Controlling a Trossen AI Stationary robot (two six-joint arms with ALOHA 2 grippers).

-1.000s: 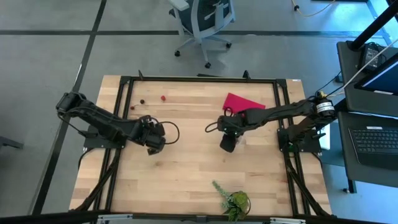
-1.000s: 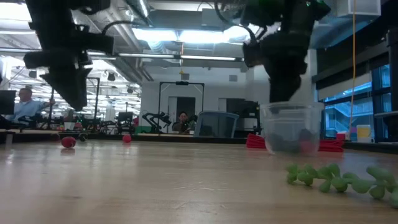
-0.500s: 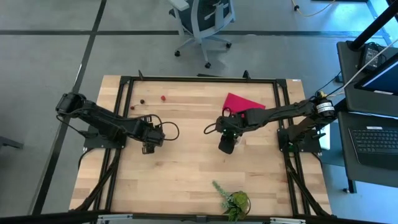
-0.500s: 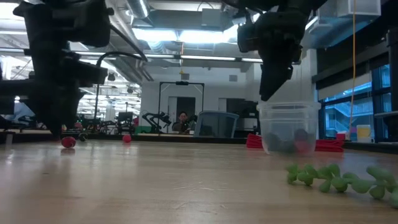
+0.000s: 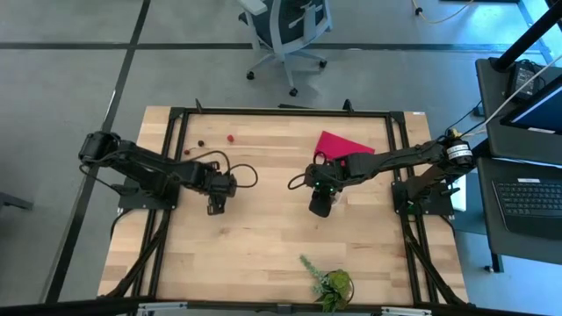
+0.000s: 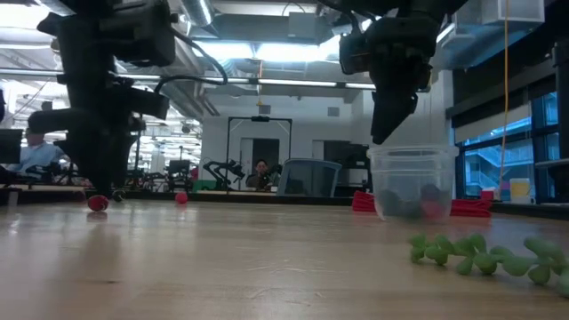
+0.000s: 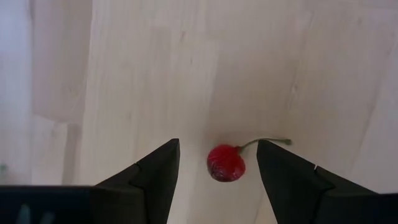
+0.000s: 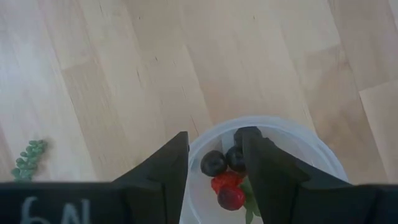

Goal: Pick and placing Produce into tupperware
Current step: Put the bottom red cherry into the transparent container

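Left gripper (image 7: 217, 165), fingers spread, hangs over a red cherry (image 7: 225, 163) toward the surface's left side, while the right gripper (image 8: 214, 163), also spread, straddles the cup (image 8: 323, 155) rim; an off-centre pinch could send the round cherry rolling away.

A bright red cherry (image 7: 225, 163) with a thin green stem is lying on the pale, straight-grained wooden table (image 7: 155, 74). The clear, whitish-rimmed tupperware (image 8: 323, 155) is showing 3 dark maroon berries (image 8: 213, 163) above red fruit (image 8: 229, 188). The fingers (image 7: 155, 171) are showing black.
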